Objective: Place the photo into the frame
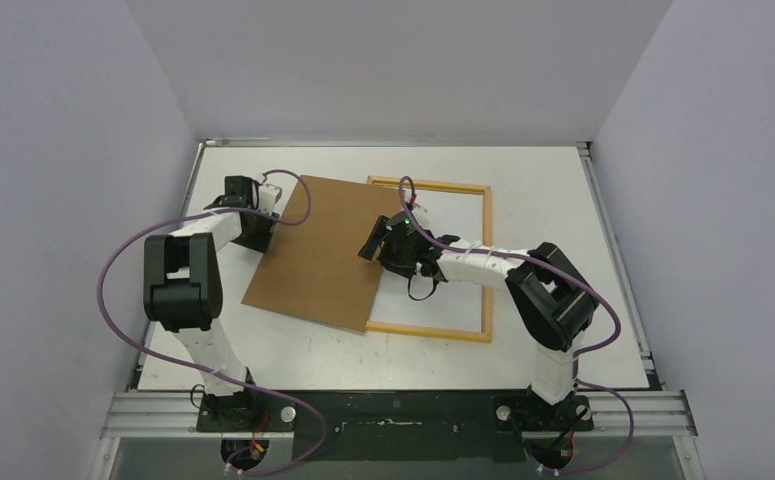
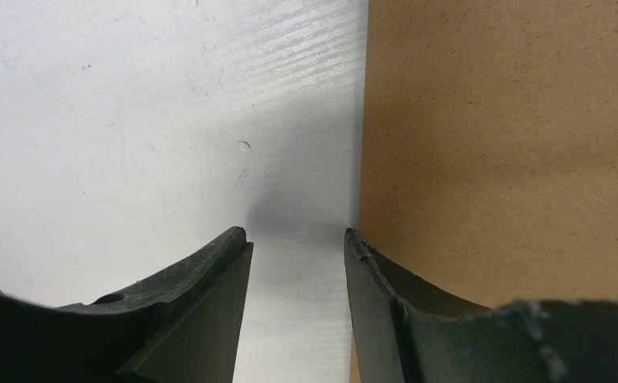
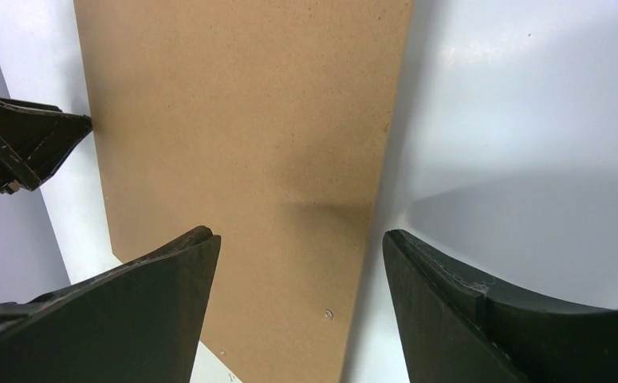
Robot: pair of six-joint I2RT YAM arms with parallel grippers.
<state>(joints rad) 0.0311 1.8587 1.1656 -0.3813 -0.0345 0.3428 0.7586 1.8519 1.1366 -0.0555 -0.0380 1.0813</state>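
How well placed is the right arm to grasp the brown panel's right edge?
Likely yes: the open jaws of the right arm straddle an edge of the brown panel, nothing between.

fibreboard backing panel: one is showing
frame: one is lying partly under the panel
arms: two are showing, left arm, right arm
grippers: two are showing, left gripper, right gripper

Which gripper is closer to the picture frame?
Right. The right gripper hovers over the frame, at one edge of the brown board; the left gripper sits at its opposite edge, off the frame.
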